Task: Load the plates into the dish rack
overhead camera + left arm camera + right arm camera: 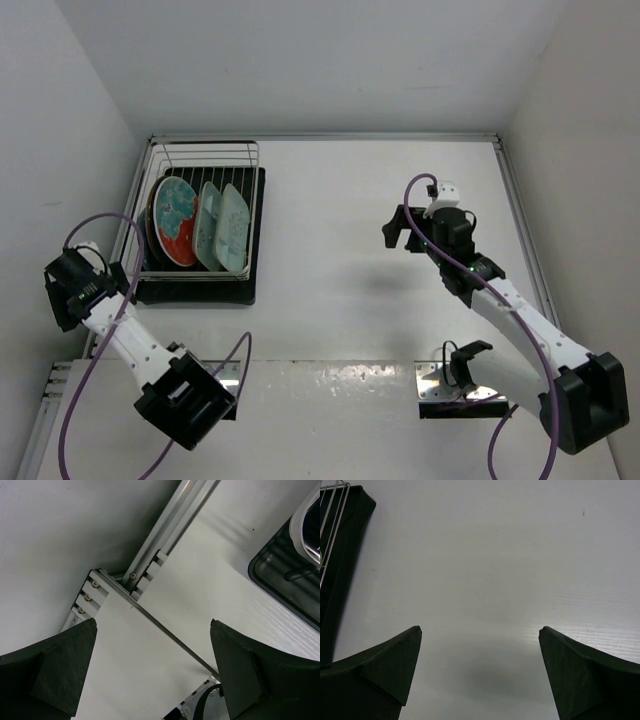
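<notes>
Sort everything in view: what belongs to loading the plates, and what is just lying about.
Job: dish rack, its black tray, red patterned plate, mint plates, left pincer and right pincer, both open and empty.
Lying about: purple cable, metal base plate, aluminium frame rail.

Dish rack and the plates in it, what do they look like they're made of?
The dish rack looks like thin silver metal wire, its drip tray matte black, probably plastic. The red patterned plate and mint plates look like glazed ceramic, going by their smooth sheen.
</notes>
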`<state>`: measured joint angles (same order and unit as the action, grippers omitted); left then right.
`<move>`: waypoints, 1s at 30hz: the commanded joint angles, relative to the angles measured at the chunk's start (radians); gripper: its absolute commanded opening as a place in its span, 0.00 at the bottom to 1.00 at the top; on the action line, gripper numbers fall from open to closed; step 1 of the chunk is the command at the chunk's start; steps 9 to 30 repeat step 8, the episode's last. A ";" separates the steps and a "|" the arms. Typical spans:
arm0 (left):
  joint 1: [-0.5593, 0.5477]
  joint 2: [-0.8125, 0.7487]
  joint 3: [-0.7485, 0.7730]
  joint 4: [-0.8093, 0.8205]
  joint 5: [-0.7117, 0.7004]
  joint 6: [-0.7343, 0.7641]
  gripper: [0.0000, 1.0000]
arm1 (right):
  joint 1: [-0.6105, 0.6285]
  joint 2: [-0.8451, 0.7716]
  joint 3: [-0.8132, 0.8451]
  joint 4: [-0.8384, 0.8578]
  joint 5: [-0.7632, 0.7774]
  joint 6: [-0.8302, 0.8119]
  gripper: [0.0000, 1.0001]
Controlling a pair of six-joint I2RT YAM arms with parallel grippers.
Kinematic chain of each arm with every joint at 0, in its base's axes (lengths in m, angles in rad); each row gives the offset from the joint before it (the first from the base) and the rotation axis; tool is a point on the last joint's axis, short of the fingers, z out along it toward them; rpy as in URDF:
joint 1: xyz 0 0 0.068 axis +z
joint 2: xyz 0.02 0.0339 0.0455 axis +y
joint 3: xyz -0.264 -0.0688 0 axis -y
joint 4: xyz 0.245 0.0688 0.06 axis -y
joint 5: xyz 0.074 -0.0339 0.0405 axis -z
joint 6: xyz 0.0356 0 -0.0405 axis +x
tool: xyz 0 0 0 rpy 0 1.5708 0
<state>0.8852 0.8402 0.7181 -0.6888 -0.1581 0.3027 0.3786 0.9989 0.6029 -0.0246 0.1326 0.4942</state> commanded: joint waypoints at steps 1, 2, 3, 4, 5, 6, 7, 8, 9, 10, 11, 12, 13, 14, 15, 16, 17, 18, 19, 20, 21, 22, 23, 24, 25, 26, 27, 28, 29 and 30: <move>0.011 -0.023 -0.020 0.029 0.023 0.013 0.99 | 0.005 -0.019 -0.015 0.066 0.031 0.017 1.00; 0.011 -0.023 -0.020 0.029 0.023 0.013 0.99 | 0.005 -0.017 -0.015 0.066 0.041 0.027 1.00; 0.011 -0.023 -0.020 0.029 0.023 0.013 0.99 | 0.003 -0.017 -0.014 0.061 0.047 0.032 1.00; 0.011 -0.032 -0.029 0.029 0.023 0.013 0.99 | 0.003 -0.013 -0.012 0.061 0.056 0.037 1.00; 0.011 -0.032 -0.029 0.029 0.023 0.013 0.99 | 0.003 -0.019 -0.014 0.061 0.064 0.056 1.00; 0.011 -0.032 -0.029 0.029 0.023 0.013 0.99 | 0.006 -0.014 -0.008 0.055 0.068 0.060 1.00; 0.011 -0.032 -0.029 0.029 0.023 0.022 0.99 | 0.002 -0.014 -0.005 0.052 0.068 0.066 1.00; 0.011 -0.032 -0.029 0.029 0.023 0.023 0.99 | 0.005 -0.017 -0.002 0.051 0.073 0.075 1.00; 0.011 -0.032 -0.029 0.029 0.023 0.023 0.99 | 0.005 -0.017 -0.002 0.051 0.073 0.075 1.00; 0.011 -0.032 -0.029 0.029 0.023 0.023 0.99 | 0.005 -0.017 -0.002 0.051 0.073 0.075 1.00; 0.011 -0.032 -0.029 0.029 0.023 0.023 0.99 | 0.005 -0.017 -0.002 0.051 0.073 0.075 1.00; 0.011 -0.032 -0.029 0.029 0.023 0.023 0.99 | 0.005 -0.017 -0.002 0.051 0.073 0.075 1.00; 0.011 -0.032 -0.029 0.029 0.023 0.023 0.99 | 0.005 -0.017 -0.002 0.051 0.073 0.075 1.00; 0.011 -0.032 -0.029 0.029 0.023 0.023 0.99 | 0.005 -0.017 -0.002 0.051 0.073 0.075 1.00; 0.011 -0.032 -0.029 0.029 0.023 0.023 0.99 | 0.005 -0.017 -0.002 0.051 0.073 0.075 1.00; 0.011 -0.032 -0.029 0.029 0.023 0.023 0.99 | 0.005 -0.017 -0.002 0.051 0.073 0.075 1.00; 0.011 -0.032 -0.029 0.029 0.023 0.023 0.99 | 0.005 -0.017 -0.002 0.051 0.073 0.075 1.00; 0.011 -0.032 -0.029 0.029 0.023 0.023 0.99 | 0.005 -0.017 -0.002 0.051 0.073 0.075 1.00; 0.011 -0.032 -0.029 0.029 0.023 0.023 0.99 | 0.005 -0.017 -0.002 0.051 0.073 0.075 1.00; 0.011 -0.032 -0.029 0.029 0.023 0.023 0.99 | 0.005 -0.017 -0.002 0.051 0.073 0.075 1.00; 0.011 -0.032 -0.029 0.029 0.023 0.023 0.99 | 0.005 -0.017 -0.002 0.051 0.073 0.075 1.00; 0.011 -0.032 -0.029 0.029 0.023 0.023 0.99 | 0.005 -0.017 -0.002 0.051 0.073 0.075 1.00; 0.011 -0.032 -0.029 0.029 0.023 0.023 0.99 | 0.005 -0.017 -0.002 0.051 0.073 0.075 1.00; 0.011 -0.032 -0.029 0.029 0.023 0.023 0.99 | 0.005 -0.017 -0.002 0.051 0.073 0.075 1.00; 0.011 -0.032 -0.029 0.029 0.023 0.023 0.99 | 0.005 -0.017 -0.002 0.051 0.073 0.075 1.00; 0.011 -0.032 -0.029 0.029 0.023 0.023 0.99 | 0.005 -0.017 -0.002 0.051 0.073 0.075 1.00; 0.011 -0.032 -0.029 0.029 0.023 0.023 0.99 | 0.005 -0.017 -0.002 0.051 0.073 0.075 1.00; 0.011 -0.032 -0.029 0.029 0.023 0.023 0.99 | 0.005 -0.017 -0.002 0.051 0.073 0.075 1.00; 0.011 -0.032 -0.029 0.029 0.023 0.023 0.99 | 0.005 -0.017 -0.002 0.051 0.073 0.075 1.00; 0.011 -0.032 -0.029 0.029 0.023 0.023 0.99 | 0.005 -0.017 -0.002 0.051 0.073 0.075 1.00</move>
